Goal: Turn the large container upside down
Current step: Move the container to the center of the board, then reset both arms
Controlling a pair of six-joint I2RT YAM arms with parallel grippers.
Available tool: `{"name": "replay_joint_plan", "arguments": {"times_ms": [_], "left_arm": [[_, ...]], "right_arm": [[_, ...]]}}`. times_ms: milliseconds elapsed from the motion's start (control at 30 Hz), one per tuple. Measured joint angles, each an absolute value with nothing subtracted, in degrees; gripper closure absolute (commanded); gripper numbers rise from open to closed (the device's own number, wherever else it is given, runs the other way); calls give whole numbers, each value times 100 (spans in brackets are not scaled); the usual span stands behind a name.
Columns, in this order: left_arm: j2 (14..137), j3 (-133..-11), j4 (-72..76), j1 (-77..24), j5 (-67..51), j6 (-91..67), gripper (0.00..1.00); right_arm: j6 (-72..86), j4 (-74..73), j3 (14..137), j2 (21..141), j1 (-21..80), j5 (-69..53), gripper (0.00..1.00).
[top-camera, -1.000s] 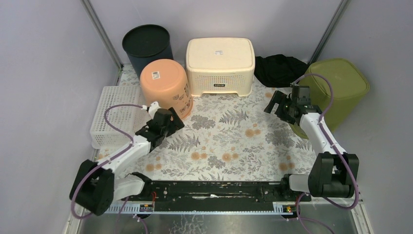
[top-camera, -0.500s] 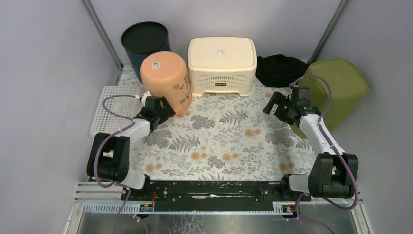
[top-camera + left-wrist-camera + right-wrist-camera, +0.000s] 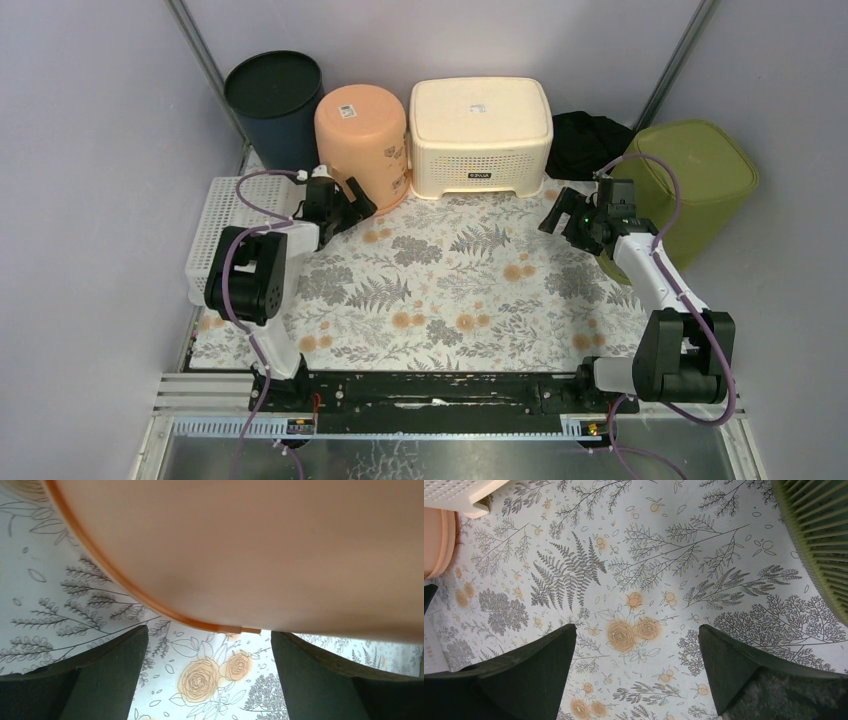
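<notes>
The orange bucket (image 3: 362, 145) stands bottom up at the back, its labelled base on top, between a dark bucket and a cream basket. My left gripper (image 3: 350, 205) is open and empty right at its lower rim. In the left wrist view the bucket's wall and rim (image 3: 250, 545) fill the top, just beyond my gripper (image 3: 210, 675), with the floral mat between the fingers (image 3: 100, 680). My right gripper (image 3: 565, 215) is open and empty over the mat at the right, and it also shows in the right wrist view (image 3: 634, 670).
A dark bucket (image 3: 273, 95) stands at the back left. A cream basket (image 3: 480, 135) sits bottom up at the back centre. A black cloth (image 3: 590, 140) and a green bin (image 3: 700, 185) are at the right. A white tray (image 3: 235, 235) lies along the left wall.
My left arm has reached toward the back. The orange bucket has been pushed, still standing bottom up, further back and right. The cream basket has shifted right and the dark bucket left. The right arm is still.
</notes>
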State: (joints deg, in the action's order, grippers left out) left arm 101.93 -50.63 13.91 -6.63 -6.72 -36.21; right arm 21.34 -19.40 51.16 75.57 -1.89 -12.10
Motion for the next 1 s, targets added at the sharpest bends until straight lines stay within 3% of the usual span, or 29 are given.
{"name": "replay_joint_plan", "arguments": {"times_ms": [333, 600, 800, 1000], "left_arm": [[9504, -4440, 1841, -921, -1100, -3186, 0], [8331, -3649, 1815, -934, -537, -2954, 0], [6893, -2421, 2410, -926, 71, -2408, 0], [6484, -1946, 3081, -851, 926, -1957, 0]], "right_arm": [[2143, -1852, 5109, 7592, -189, -1168, 1], [2121, -1608, 4807, 7439, -189, -1094, 1], [1857, -731, 3697, 6254, -189, -600, 1], [1660, 609, 2593, 5295, -189, 47, 1]]}}
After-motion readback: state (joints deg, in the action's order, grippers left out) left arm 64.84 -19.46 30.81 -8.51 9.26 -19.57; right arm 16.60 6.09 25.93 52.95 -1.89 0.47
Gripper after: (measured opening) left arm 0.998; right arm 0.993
